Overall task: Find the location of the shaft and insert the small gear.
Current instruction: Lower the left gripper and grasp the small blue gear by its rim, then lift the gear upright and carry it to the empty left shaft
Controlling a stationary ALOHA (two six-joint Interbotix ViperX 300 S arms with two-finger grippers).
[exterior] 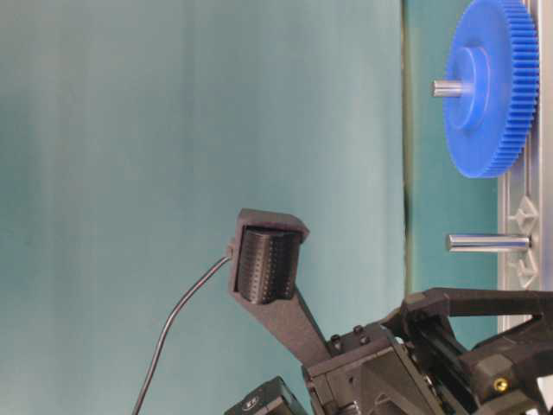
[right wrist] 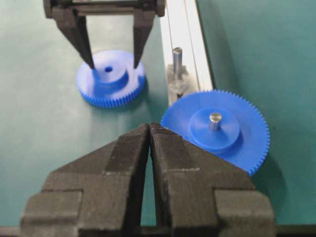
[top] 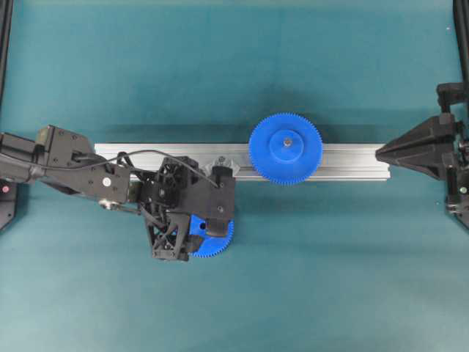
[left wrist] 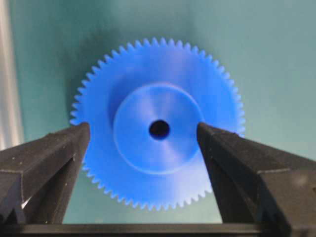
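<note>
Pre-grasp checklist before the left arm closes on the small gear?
1. Left end effector open: ok.
2. Fingers straddle the small gear hub, one on each side: ok.
3. Gear lying flat on the mat, hole up: ok.
4. Fingertips low enough to grip the hub: cannot tell.
5. Shaft bare and upright on the rail, beside the large gear: ok.
6. Right end effector shut, back from both gears: ok.

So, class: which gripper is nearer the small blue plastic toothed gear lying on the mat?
Left. The left gripper straddles the small gear's hub, jaws open. The right gripper sits shut, well away beyond the larger blue gear.
</note>
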